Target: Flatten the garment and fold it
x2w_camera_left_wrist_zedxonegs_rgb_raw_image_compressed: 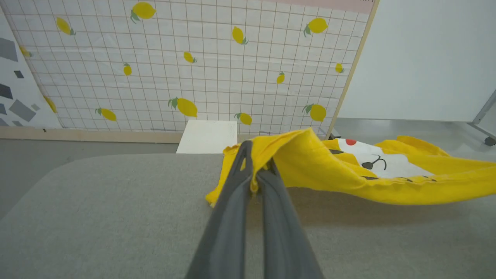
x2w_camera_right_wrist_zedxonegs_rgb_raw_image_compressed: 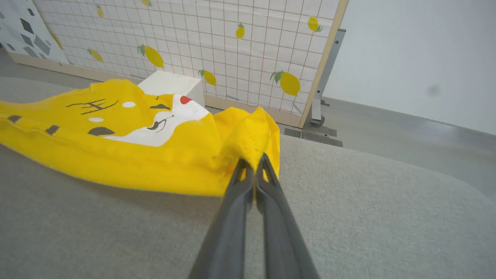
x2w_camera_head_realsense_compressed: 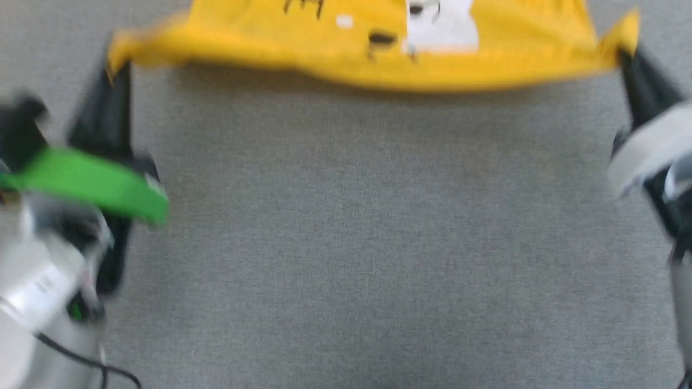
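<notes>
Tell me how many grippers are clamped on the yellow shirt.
2. The left gripper pinches the left corner of the garment; the right gripper pinches its right corner.

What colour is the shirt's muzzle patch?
White; the patch on the shirt shows best in the right wrist view.

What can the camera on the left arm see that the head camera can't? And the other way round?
Left wrist view: a lemon-patterned wall panel, a white box in front of it, and a red dot on the cartoon face printed on the yellow garment. Head view: the right tool pinching the garment's other corner, and a green band on the left arm. Both: the garment stretched above the grey table, with the left tool shut on one corner.
</notes>
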